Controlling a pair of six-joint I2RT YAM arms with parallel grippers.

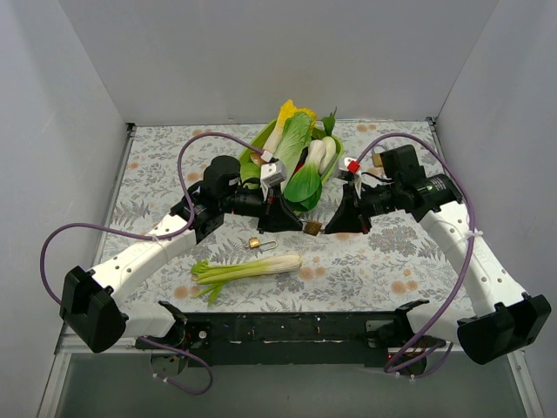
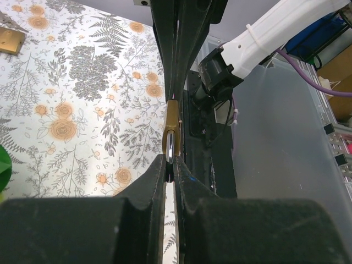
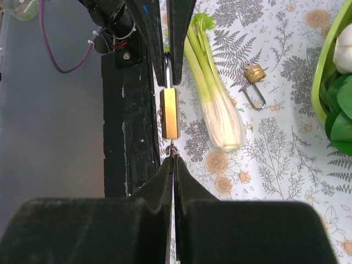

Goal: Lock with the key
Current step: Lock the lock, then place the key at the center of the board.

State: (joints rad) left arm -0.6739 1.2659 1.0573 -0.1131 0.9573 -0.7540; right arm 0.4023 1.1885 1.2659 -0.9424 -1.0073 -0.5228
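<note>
Black right gripper (image 3: 172, 158) pinched on a thin, barely visible key (image 3: 171, 148), black left gripper (image 2: 171, 160) clamped on the steel shackle (image 2: 170, 149) of a small brass padlock (image 3: 169, 113), aloft near the pale green celery stalk (image 1: 252, 268): light, rigid, slick, best held by shackle.

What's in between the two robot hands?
A small brass padlock, held in the air: the left hand pinches its shackle, the right hand its key. The right wrist view shows it best.
</note>
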